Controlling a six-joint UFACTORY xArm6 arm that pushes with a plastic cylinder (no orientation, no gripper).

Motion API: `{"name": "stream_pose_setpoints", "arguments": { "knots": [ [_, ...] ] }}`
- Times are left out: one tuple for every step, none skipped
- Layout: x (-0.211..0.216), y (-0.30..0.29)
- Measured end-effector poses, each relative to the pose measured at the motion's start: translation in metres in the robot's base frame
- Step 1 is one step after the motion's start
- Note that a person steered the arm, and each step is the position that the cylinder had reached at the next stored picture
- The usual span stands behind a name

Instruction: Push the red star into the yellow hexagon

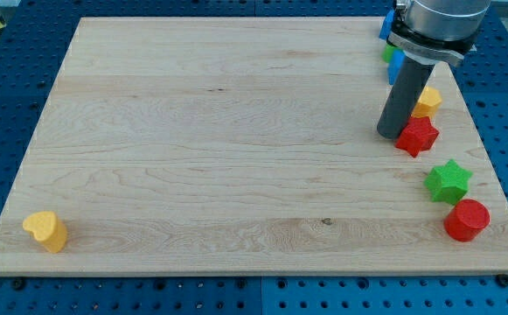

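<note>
The red star (419,136) lies near the view's right edge of the wooden board. The yellow hexagon (427,100) sits just above it, almost touching, partly hidden by my rod. My tip (388,135) rests on the board right at the red star's left side, touching or nearly touching it.
A green star (448,181) and a red cylinder (467,220) lie below the red star at the right edge. Blue blocks (395,66) and a green block (388,52) sit behind my rod at the top right. A yellow heart-like block (45,231) lies at the bottom left.
</note>
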State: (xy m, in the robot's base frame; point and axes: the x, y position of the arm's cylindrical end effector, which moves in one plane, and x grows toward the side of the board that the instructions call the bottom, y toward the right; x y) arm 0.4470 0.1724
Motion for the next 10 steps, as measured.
{"name": "stream_pose_setpoints", "arguments": {
  "knots": [
    [0.034,-0.009],
    [0.039,-0.007],
    [0.039,0.0],
    [0.039,0.021],
    [0.039,0.04],
    [0.039,0.047],
    [0.039,0.05],
    [0.036,0.05],
    [0.034,0.05],
    [0.033,0.05]
  ]
}}
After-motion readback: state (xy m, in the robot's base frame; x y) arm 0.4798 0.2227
